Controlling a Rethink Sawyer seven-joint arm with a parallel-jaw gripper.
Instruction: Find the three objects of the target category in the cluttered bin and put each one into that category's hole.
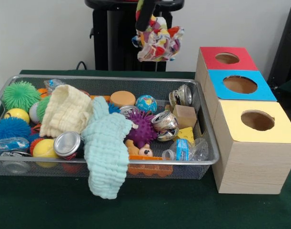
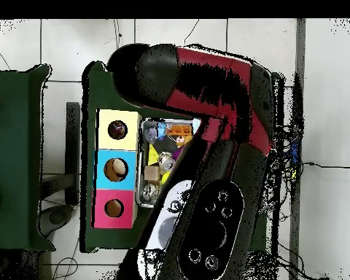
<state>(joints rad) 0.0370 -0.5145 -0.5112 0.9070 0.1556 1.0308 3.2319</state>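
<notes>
One patterned cloth (image 1: 159,43) hangs gripped in the pincer (image 1: 152,26) above the bin (image 1: 202,119), so carrying it over to the hole (image 1: 257,120) looks next.

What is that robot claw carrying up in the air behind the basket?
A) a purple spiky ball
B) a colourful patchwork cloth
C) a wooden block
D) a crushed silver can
B: the claw dangles a colourful patchwork cloth above the far side of the bin; the cans, the spiky ball and the block all lie in it.
</notes>
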